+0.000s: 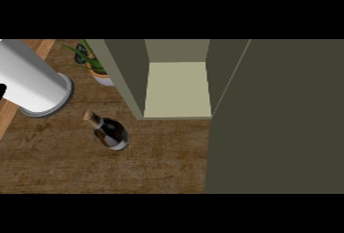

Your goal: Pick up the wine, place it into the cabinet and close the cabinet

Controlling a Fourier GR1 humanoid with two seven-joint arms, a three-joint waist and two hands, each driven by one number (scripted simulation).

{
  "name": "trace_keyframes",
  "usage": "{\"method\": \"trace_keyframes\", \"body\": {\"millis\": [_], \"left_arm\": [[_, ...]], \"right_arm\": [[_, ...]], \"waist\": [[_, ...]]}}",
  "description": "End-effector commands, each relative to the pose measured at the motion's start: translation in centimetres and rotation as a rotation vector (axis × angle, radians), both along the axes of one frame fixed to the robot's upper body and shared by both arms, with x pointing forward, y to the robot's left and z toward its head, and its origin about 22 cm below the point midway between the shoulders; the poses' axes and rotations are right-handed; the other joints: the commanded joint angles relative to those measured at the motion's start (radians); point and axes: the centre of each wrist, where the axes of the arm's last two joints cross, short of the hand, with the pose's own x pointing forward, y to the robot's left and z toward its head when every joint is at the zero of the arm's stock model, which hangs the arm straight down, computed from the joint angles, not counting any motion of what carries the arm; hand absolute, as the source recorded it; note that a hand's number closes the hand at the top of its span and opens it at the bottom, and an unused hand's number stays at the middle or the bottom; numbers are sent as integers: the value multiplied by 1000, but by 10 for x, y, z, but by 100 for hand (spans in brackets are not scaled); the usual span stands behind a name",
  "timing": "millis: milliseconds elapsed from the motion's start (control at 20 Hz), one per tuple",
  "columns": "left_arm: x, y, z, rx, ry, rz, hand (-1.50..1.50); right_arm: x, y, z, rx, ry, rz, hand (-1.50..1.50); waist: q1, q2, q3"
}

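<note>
The wine bottle [109, 132] is dark with a tan top and a pale band near its base. It rests on the wooden counter [101, 170], left of and in front of the cabinet [128, 77]. The cabinet stands open and its pale shelf [178, 88] is bare. Its dark door [275, 118] is swung out and fills the right side of the head view. A white-grey cylinder stands at the upper left, its ringed end just above and left of the bottle. Neither hand shows; a black sliver at the left edge is too small to identify.
A potted green plant [95, 63] stands at the back, between the cylinder and the cabinet's left wall. The counter's left edge [8, 120] runs close behind the cylinder. Bare wood stretches in front of the bottle up to the open door.
</note>
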Motion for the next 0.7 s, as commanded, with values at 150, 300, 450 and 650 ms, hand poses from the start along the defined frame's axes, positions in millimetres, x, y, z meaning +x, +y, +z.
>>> {"method": "trace_keyframes", "body": {"millis": [150,300,450,650], "left_arm": [[-7,6,3,24,-29,68,-150],[3,17,-26,56,4,51,-150],[11,24,-48,59,20,77,-150],[25,31,-81,83,49,41,-150]], "right_arm": [[-43,-8,40,56,-90,6,-150],[-41,-11,36,66,-60,10,-150],[-50,-13,38,62,-57,34,-150],[-26,-10,28,65,-66,21,-150]], "waist": [[-4,3,0],[-5,4,0],[-18,3,0],[-4,7,-1]]}}
